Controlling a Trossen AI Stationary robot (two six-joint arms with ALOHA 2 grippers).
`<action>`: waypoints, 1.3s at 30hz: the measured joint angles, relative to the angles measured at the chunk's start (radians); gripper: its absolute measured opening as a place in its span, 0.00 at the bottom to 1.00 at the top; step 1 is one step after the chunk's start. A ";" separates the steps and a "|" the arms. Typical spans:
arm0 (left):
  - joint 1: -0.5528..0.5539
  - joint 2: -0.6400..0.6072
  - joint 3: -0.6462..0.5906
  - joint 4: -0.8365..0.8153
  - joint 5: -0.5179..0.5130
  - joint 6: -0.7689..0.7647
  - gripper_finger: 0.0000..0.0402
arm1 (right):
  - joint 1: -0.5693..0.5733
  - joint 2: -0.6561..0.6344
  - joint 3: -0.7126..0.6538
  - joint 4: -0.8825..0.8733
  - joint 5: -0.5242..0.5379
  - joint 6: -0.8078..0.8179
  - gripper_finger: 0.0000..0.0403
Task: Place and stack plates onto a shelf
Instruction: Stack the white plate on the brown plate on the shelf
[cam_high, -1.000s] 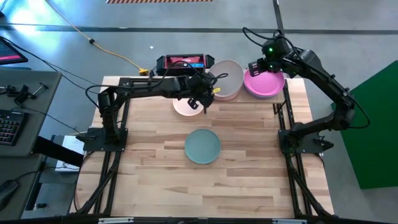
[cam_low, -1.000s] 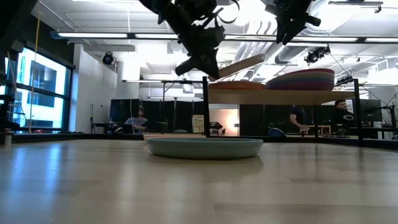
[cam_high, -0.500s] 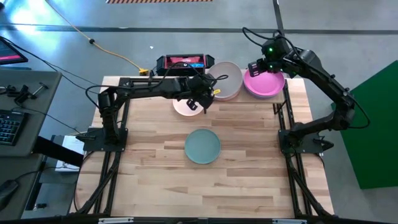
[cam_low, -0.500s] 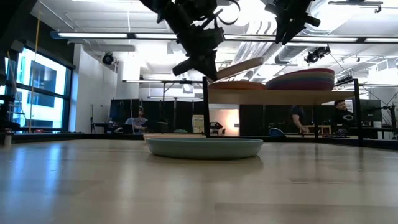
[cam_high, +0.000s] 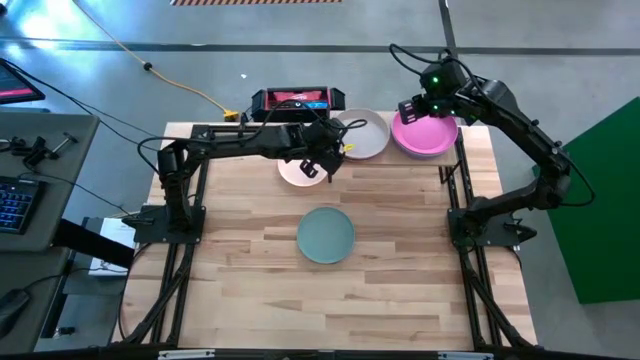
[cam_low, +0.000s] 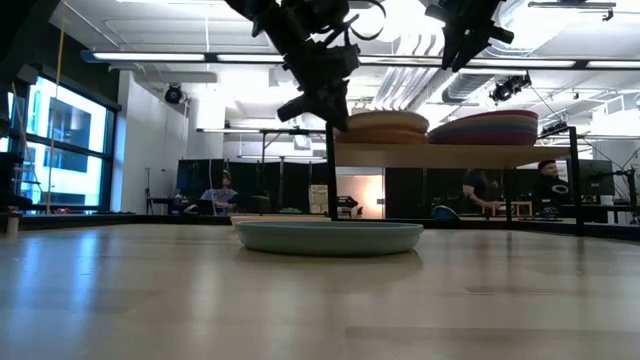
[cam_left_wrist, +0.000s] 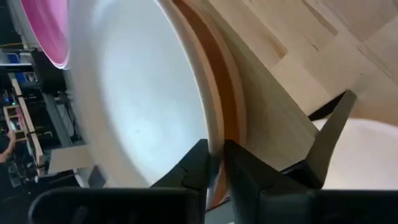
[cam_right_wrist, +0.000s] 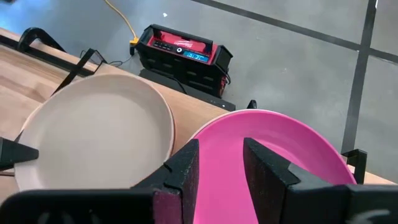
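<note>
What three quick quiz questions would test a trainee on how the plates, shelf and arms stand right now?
1. True or false: the teal plate is on the shelf.
2. Which plate tops the stack nearest the right gripper? A) magenta plate B) teal C) cream plate
3. Fill in: the left gripper is at the rim of the ___ plate.

Key: 1. False, it lies on the tabletop in front of the shelf. 2. A. 3. cream; it lies flat on a tan-brown plate.
</note>
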 joint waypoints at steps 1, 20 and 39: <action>0.000 0.000 0.000 0.001 0.000 -0.002 0.10 | 0.000 0.000 0.000 0.000 0.000 0.000 0.26; -0.008 -0.003 0.003 -0.043 -0.023 -0.146 0.25 | 0.000 0.000 0.000 0.001 0.000 -0.011 0.26; -0.058 0.001 0.077 -0.162 -0.026 -0.174 0.30 | 0.000 0.000 0.000 0.001 0.000 -0.011 0.26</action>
